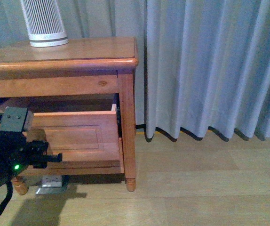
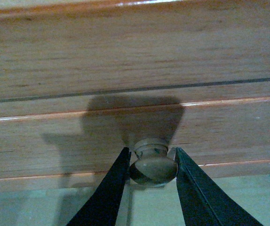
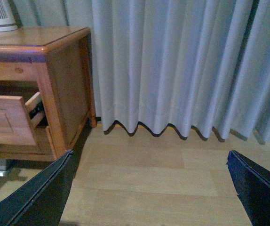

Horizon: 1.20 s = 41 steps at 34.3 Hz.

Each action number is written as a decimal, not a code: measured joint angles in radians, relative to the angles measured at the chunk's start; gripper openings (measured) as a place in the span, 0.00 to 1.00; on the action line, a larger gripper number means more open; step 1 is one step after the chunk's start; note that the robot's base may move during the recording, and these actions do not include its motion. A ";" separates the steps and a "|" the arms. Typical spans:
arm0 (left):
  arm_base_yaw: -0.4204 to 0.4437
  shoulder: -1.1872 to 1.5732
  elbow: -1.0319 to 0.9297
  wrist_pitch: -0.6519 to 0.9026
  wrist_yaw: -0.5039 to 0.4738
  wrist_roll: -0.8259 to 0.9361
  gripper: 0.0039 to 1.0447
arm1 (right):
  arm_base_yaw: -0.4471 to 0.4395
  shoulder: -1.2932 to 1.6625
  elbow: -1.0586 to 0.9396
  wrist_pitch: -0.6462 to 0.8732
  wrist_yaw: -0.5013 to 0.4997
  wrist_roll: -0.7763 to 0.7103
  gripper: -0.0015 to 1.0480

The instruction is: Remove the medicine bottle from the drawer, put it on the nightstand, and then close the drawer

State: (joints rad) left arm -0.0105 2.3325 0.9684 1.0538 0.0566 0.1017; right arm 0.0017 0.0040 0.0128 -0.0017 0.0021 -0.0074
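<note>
Medicine bottle: it is shown in none of the views, and the inside of the drawer (image 1: pixel 78 136) is hidden from all of them, so its place cannot be told. The drawer is seen pulled partway out of the nightstand (image 1: pixel 78 61), with its framed front standing forward of the cabinet's right leg and a dark gap left above it.

In the left wrist view the knob (image 2: pixel 153 167) on the drawer front (image 2: pixel 229 132) is flanked by the two black fingers of the left gripper (image 2: pixel 152 150). The jaws are narrowed onto the knob and appear to press against it on both sides. In the front view the left arm (image 1: pixel 8 150) is seen low at the left, right in front of the drawer front, with a green light lit on it; the knob is covered by it there.

A white ribbed canister (image 1: pixel 43 21) is set on the nightstand top, towards the back. A small pale box (image 1: pixel 50 181) is seen on the floor (image 1: pixel 210 188) under the cabinet. A grey curtain (image 1: pixel 210 66) is hung behind and to the right, down to the floor.

The right gripper (image 3: pixel 150 153) is held over bare floor, well apart from the nightstand (image 3: pixel 64 80), with its jaws spread wide and nothing between them. The pulled-out drawer (image 3: pixel 5 120) is caught at the edge of that view.
</note>
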 joint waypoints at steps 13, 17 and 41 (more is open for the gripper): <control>-0.013 -0.143 -0.279 0.021 0.002 0.031 0.23 | 0.000 0.000 0.000 0.000 0.000 0.000 0.93; -0.023 -0.163 -0.309 0.004 -0.007 0.031 0.23 | 0.000 0.000 0.000 0.000 0.000 0.000 0.93; 0.020 -0.733 -0.483 -0.344 0.017 0.056 0.94 | 0.000 0.000 0.000 0.000 0.000 0.000 0.93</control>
State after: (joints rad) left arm 0.0097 1.5993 0.4850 0.7101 0.0738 0.1581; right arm 0.0017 0.0040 0.0132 -0.0017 0.0021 -0.0074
